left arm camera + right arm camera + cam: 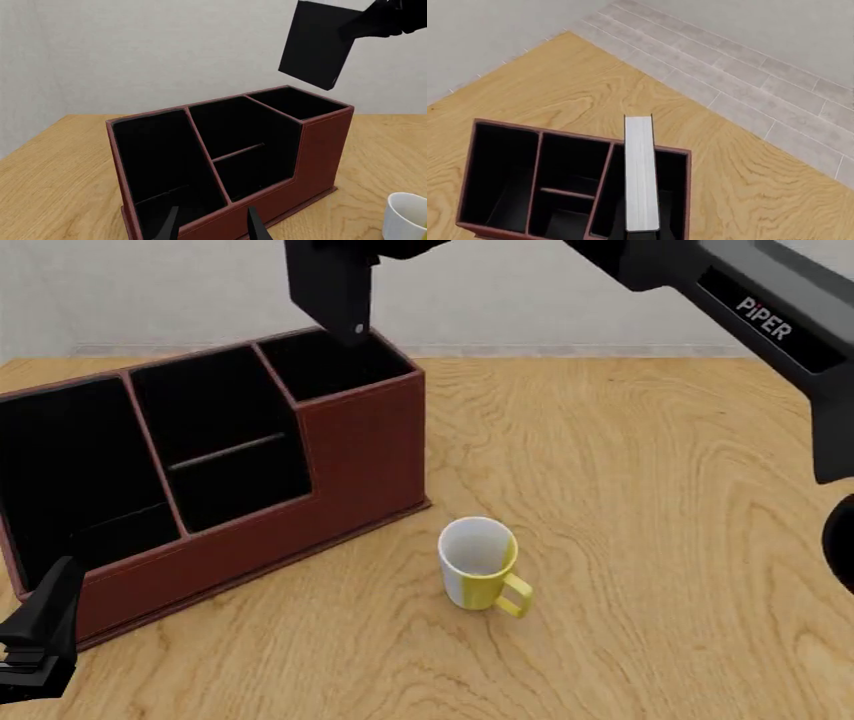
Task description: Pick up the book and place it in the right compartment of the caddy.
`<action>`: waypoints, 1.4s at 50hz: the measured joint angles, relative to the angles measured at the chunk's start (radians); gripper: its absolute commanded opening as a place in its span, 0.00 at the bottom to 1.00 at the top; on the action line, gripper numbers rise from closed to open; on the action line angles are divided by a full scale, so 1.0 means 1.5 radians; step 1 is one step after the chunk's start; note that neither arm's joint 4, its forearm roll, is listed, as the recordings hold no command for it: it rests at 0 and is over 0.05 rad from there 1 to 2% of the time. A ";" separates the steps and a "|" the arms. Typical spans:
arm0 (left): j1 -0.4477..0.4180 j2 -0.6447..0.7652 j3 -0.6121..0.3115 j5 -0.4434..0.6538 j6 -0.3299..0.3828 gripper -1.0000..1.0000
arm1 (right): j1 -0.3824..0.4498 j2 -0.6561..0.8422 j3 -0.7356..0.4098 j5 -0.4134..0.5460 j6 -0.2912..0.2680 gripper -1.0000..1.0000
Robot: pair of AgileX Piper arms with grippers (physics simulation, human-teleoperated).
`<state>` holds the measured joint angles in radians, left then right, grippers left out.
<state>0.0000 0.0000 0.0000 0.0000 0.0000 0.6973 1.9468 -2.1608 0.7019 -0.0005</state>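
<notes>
Book (317, 44) hangs upright in my right tool (373, 22), clamped, just above the right compartment (340, 365) of the caddy (360, 450); lowering and release remain. All 3 sections look bare. Left tool (212, 225) idles open near the caddy; a mug (478, 562) sits on the counter (641, 490).

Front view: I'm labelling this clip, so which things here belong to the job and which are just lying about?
Part of the job:
- book, held above the caddy by the right gripper
- caddy
- its right compartment, under the book

Just lying about:
- yellow and white mug on the table
- left gripper, low in front of the caddy, holding nothing
</notes>
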 measured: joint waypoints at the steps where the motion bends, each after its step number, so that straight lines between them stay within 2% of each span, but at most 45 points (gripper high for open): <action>1: 0.000 0.000 0.000 0.000 0.000 1.00 | 0.000 0.001 0.000 -0.001 0.001 0.00; 16: 0.000 0.000 0.000 0.000 0.000 1.00 | -0.008 0.029 -0.017 -0.002 0.007 0.00; 35: 0.000 0.000 0.000 0.000 0.000 1.00 | -0.010 0.085 -0.081 0.023 0.009 0.00; 70: 0.000 0.000 0.000 0.000 0.000 1.00 | -0.003 0.101 -0.018 -0.035 0.019 0.00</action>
<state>0.0000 0.0000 0.0000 0.0000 0.0000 0.6929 2.0978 -2.1871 0.6491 0.0277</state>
